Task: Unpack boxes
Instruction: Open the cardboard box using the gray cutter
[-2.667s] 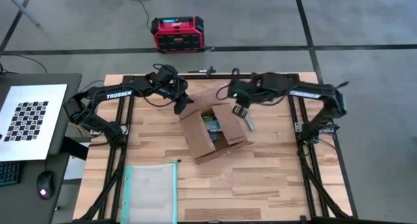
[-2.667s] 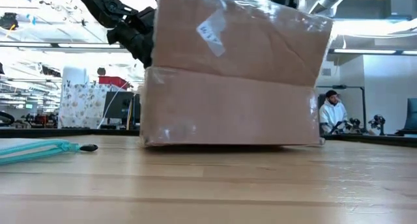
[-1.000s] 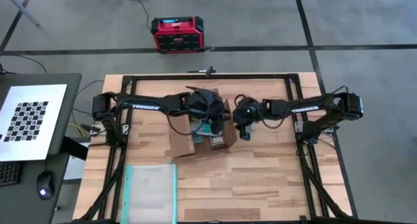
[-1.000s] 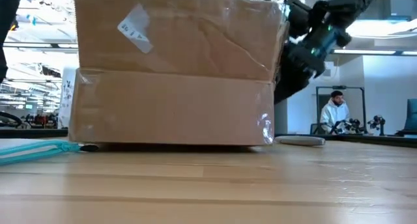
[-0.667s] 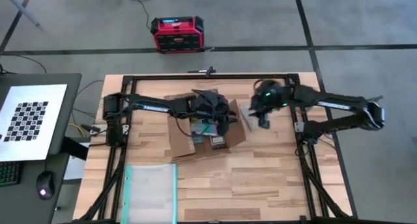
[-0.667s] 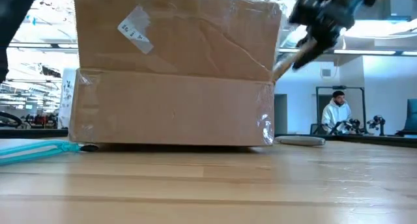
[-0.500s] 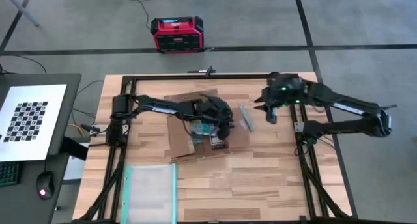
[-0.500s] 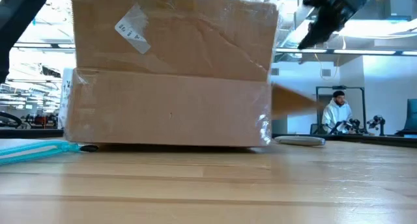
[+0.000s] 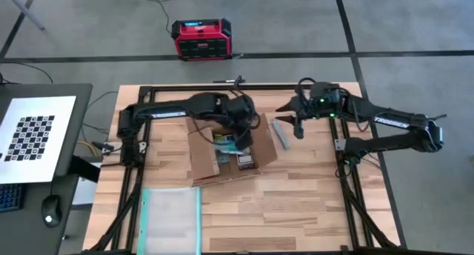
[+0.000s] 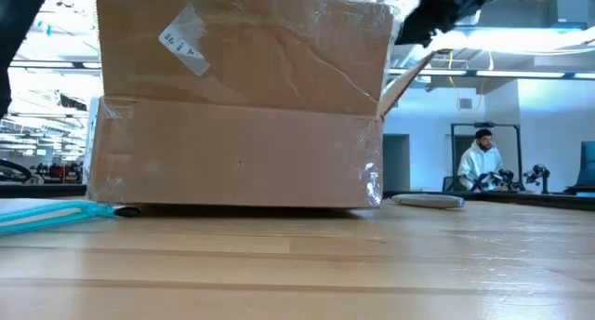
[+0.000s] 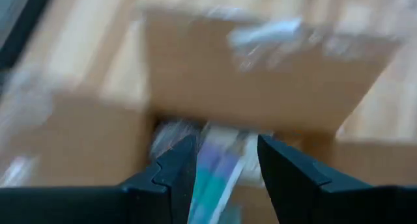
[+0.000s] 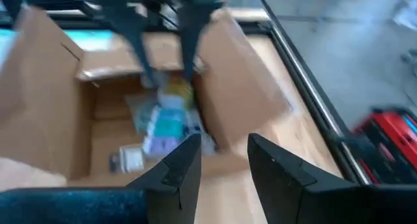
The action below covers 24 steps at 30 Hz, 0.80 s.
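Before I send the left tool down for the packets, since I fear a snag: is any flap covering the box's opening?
Nothing visible blocks it. The box has its flaps folded outward, and the left tool, fingers apart, hangs over the packets inside.

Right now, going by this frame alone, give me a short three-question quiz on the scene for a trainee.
1. True or false: the cardboard box has all its flaps shut.
2. Which end effector is over the box's opening? A) left end effector B) right end effector C) neither
3. In a few words: what lies on the table between the box and the right end effector?

Key:
1. False. The flaps stand open and packets show inside.
2. A. Its fingers are apart above the contents; the right one is off to the box's side, also open.
3. A flat grey piece.
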Each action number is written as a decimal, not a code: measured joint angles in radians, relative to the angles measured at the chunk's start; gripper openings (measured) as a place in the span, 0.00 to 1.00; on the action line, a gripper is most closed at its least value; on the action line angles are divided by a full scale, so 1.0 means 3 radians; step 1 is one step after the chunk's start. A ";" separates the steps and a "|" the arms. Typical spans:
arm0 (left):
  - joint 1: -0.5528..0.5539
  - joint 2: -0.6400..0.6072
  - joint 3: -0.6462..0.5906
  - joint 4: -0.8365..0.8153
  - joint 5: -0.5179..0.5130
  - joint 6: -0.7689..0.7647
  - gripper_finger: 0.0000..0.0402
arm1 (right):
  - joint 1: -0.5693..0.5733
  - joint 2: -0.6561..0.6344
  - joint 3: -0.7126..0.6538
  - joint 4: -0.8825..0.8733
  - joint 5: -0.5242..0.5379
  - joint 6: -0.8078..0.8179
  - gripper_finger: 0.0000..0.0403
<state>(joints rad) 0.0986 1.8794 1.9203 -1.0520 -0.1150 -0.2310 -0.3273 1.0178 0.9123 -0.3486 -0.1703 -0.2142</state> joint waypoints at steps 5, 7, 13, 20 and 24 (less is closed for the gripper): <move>-0.0326 -0.0563 -0.0468 -0.0542 -0.0765 -0.0597 0.36 | 0.0227 0.0490 0.0250 0.0139 -0.0108 0.0064 0.29; -0.0514 -0.0882 -0.0824 -0.0462 -0.1155 -0.0865 0.36 | 0.0345 0.0738 0.0444 0.0011 -0.0109 0.0065 0.29; -0.0920 -0.1910 -0.2101 0.0064 -0.1472 -0.1556 0.36 | 0.0643 0.1501 0.1083 -0.0122 -0.0044 -0.0038 0.29; -0.1345 -0.2704 -0.3460 0.0574 -0.1285 -0.2149 0.36 | 0.0678 0.2369 0.1642 -0.0434 -0.0013 0.0011 0.29; -0.1435 -0.2851 -0.3967 0.1024 -0.1253 -0.2096 0.36 | 0.0719 0.2729 0.1747 -0.0445 -0.0006 0.0068 0.29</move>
<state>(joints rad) -0.3318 1.0241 0.7301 -0.7448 -0.4910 -0.8598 -0.1116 1.8367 1.4364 -0.4822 -0.1722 -0.1937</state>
